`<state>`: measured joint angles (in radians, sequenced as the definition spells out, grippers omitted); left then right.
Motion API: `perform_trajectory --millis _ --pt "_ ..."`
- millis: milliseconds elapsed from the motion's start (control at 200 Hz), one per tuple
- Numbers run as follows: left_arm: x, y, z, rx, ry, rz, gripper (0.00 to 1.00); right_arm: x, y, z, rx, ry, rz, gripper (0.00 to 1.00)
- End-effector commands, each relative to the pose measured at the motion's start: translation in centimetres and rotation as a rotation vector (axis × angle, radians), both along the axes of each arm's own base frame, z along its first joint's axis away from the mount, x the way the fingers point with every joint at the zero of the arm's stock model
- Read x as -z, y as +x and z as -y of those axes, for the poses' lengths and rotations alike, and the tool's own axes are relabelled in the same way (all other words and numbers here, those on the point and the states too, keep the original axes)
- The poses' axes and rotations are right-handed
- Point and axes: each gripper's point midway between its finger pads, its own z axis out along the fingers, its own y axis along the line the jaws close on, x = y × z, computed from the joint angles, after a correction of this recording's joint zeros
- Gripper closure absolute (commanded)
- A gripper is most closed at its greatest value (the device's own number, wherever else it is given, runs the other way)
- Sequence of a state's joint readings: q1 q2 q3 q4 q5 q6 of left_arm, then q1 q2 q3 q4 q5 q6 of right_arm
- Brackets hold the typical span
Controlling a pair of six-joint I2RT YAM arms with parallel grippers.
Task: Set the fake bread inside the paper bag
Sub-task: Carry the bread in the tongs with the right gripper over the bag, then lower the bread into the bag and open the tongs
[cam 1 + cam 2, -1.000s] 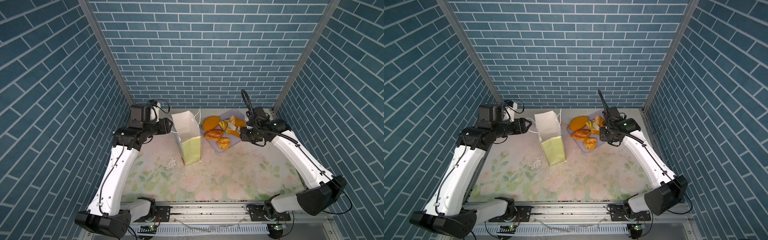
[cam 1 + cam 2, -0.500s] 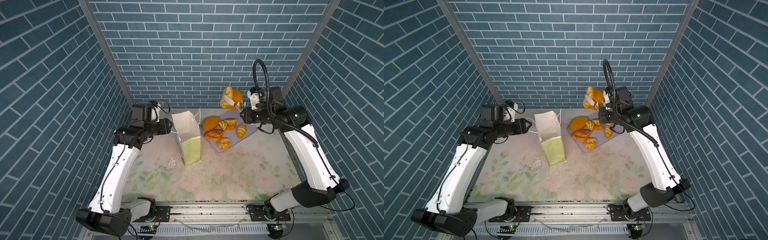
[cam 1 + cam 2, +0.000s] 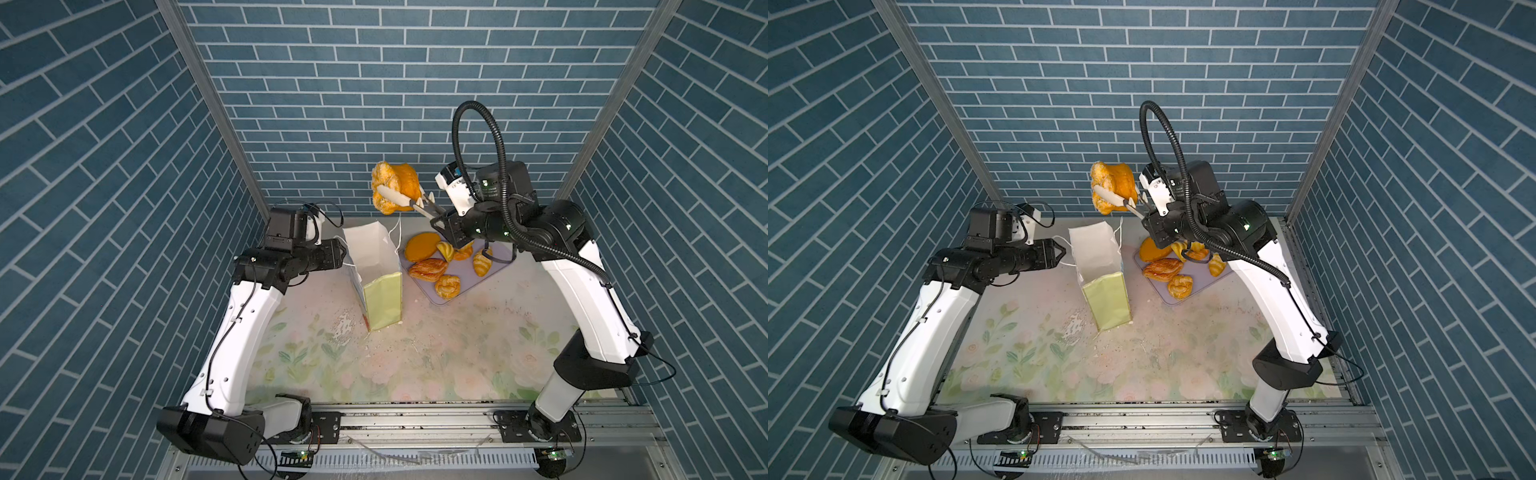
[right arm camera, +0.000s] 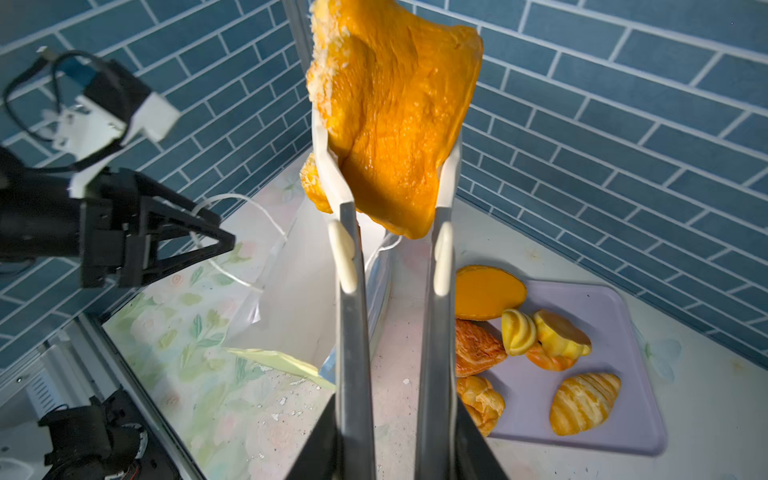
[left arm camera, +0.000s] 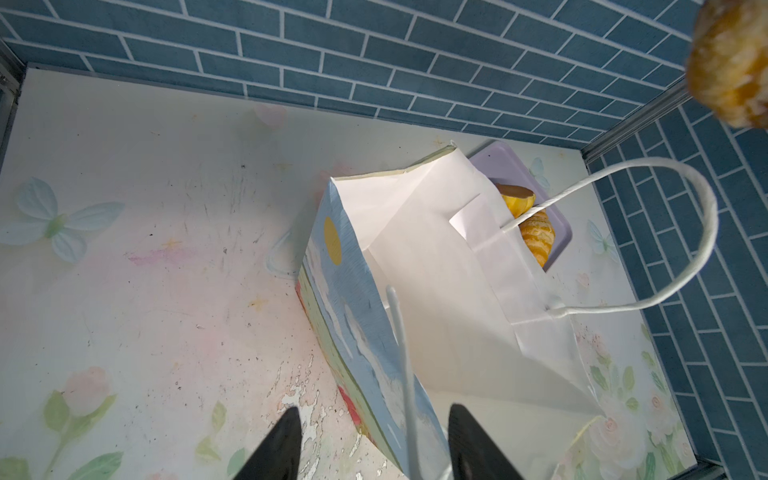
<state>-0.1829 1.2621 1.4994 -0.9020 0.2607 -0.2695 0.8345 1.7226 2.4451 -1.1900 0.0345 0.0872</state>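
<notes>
Tongs pinching the loaf [image 3: 399, 185] high by the open paper bag [image 3: 382, 295]

The right gripper [image 4: 392, 415] is squeezing tongs [image 4: 353, 332], whose white tips are gripping the loaf above the bag's far right corner. The left gripper [image 5: 374, 411] is waiting at the bag's left, jaws spread, a cord handle [image 5: 401, 332] running between them. The other pastries [image 3: 427, 269] are lying on a lilac tray [image 3: 463, 282] to the right, partly hidden by the arm. White print [image 3: 491, 192] on the right wrist is showing too small to read. Both wrist views are cutting the loaf off.
</notes>
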Motion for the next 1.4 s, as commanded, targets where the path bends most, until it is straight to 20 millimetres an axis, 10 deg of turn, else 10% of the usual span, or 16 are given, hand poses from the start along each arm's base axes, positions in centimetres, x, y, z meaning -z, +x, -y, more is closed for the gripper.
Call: perform_trajectory --millis 0,425,860,1395 --pt "0.0 0.0 0.0 0.011 0.003 -0.001 0.46 -2.2 -1.0 -1.3 -0.072 0.029 0.086 0.72" --pt "0.6 -0.4 0.1 0.017 -0.005 -0.012 0.87 4.8 -2.9 -3.8 -0.095 -0.088 -0.051 0.72" --pt "0.8 -0.8 0.4 0.015 -0.034 -0.005 0.94 9.2 -1.2 -4.7 -0.007 -0.121 -0.123 0.64" --pt "0.8 -0.7 0.7 0.028 -0.044 -0.011 0.94 6.2 -1.1 -3.4 0.032 -0.08 -0.066 0.38"
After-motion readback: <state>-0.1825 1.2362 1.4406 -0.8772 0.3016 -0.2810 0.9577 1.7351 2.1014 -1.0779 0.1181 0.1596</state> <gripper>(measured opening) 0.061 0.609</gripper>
